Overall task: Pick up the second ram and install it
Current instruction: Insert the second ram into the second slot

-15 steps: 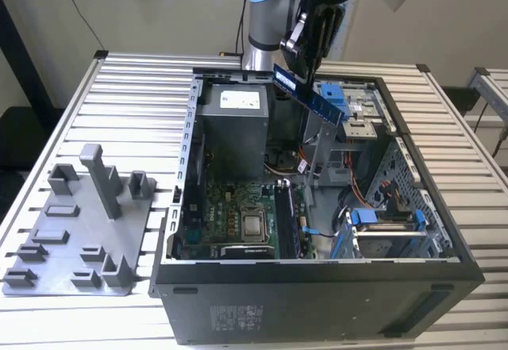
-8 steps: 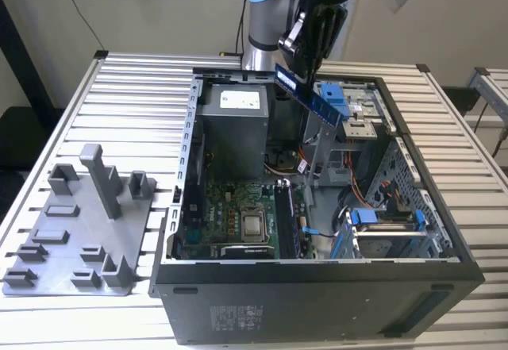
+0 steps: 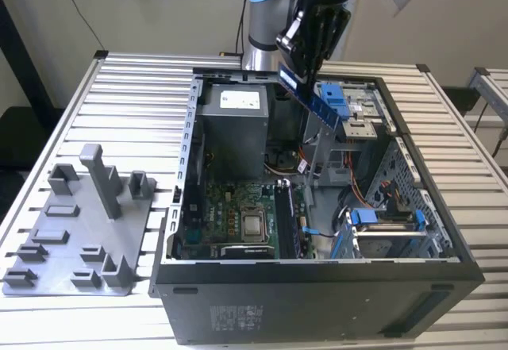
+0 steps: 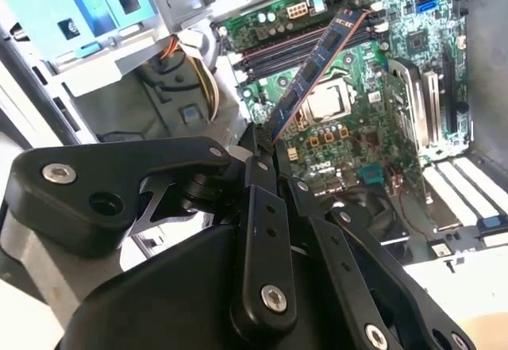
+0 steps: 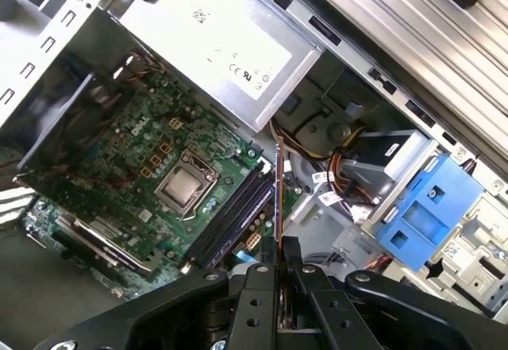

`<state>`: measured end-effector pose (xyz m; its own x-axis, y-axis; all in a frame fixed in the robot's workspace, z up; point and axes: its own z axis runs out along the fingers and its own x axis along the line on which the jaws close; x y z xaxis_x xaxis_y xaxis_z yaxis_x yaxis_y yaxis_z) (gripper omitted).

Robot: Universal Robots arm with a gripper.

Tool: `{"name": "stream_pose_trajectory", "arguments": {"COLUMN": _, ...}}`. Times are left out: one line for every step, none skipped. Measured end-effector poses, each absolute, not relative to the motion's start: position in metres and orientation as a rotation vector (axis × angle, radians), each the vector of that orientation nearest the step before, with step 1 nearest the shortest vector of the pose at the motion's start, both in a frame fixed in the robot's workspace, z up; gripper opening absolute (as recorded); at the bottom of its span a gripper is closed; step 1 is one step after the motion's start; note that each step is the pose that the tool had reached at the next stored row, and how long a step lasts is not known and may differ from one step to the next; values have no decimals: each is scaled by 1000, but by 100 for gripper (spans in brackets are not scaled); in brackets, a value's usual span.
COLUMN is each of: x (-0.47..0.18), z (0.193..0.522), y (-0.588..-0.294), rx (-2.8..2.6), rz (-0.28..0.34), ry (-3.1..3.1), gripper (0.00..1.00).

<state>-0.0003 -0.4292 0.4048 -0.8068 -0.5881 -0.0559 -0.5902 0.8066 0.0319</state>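
My gripper (image 3: 305, 66) hangs above the back of the open computer case (image 3: 317, 286), shut on the second ram (image 3: 315, 98). The ram is a dark blue stick, tilted, with its free end pointing down into the case. In the second wrist view the ram (image 4: 317, 64) sticks out from between my gripper (image 4: 267, 150) fingers over the green motherboard (image 4: 373, 128) and its black memory slots (image 4: 286, 48). The first wrist view has the ram (image 5: 279, 195) edge-on, held by the gripper (image 5: 282, 247), a little beside the slots (image 5: 234, 211) and well above them.
A grey power supply (image 3: 234, 120) sits at the case's back. Blue drive brackets (image 3: 335, 100) and cables (image 3: 357, 195) fill the exterior view's right side of the case. A grey plastic holder tray (image 3: 71, 231) lies on the slatted table (image 3: 135, 96) at the exterior view's left.
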Motion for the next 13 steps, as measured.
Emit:
{"name": "stream_pose_trajectory", "arguments": {"x": 0, "z": 405, "y": -429, "rx": -947, "rz": 74, "ry": 2949, "gripper": 14}}
{"name": "stream_pose_trajectory", "arguments": {"x": 0, "z": 405, "y": -429, "rx": -934, "rz": 73, "ry": 2953, "gripper": 14}}
{"name": "stream_pose_trajectory", "arguments": {"x": 0, "z": 405, "y": -429, "rx": -921, "rz": 73, "ry": 2957, "gripper": 14}}
{"name": "stream_pose_trajectory", "arguments": {"x": 0, "z": 405, "y": -429, "rx": -908, "rz": 73, "ry": 2960, "gripper": 14}}
{"name": "stream_pose_trajectory", "arguments": {"x": 0, "z": 405, "y": -429, "rx": -896, "rz": 72, "ry": 2964, "gripper": 14}}
{"name": "stream_pose_trajectory", "arguments": {"x": 0, "z": 405, "y": -429, "rx": -884, "rz": 72, "ry": 2967, "gripper": 14}}
{"name": "stream_pose_trajectory", "arguments": {"x": 0, "z": 405, "y": -429, "rx": -871, "rz": 72, "ry": 2971, "gripper": 14}}
{"name": "stream_pose_trajectory", "arguments": {"x": 0, "z": 405, "y": -429, "rx": -860, "rz": 71, "ry": 2974, "gripper": 14}}
{"name": "stream_pose_trajectory", "arguments": {"x": 0, "z": 405, "y": -429, "rx": -848, "rz": 71, "ry": 2977, "gripper": 14}}
{"name": "stream_pose_trajectory", "arguments": {"x": 0, "z": 405, "y": -429, "rx": -837, "rz": 71, "ry": 2980, "gripper": 14}}
{"name": "stream_pose_trajectory", "arguments": {"x": 0, "z": 405, "y": -429, "rx": -825, "rz": 71, "ry": 2983, "gripper": 14}}
{"name": "stream_pose_trajectory", "arguments": {"x": 0, "z": 405, "y": -430, "rx": -814, "rz": 71, "ry": 2986, "gripper": 14}}
{"name": "stream_pose_trajectory", "arguments": {"x": 0, "z": 405, "y": -430, "rx": -803, "rz": 70, "ry": 2989, "gripper": 14}}
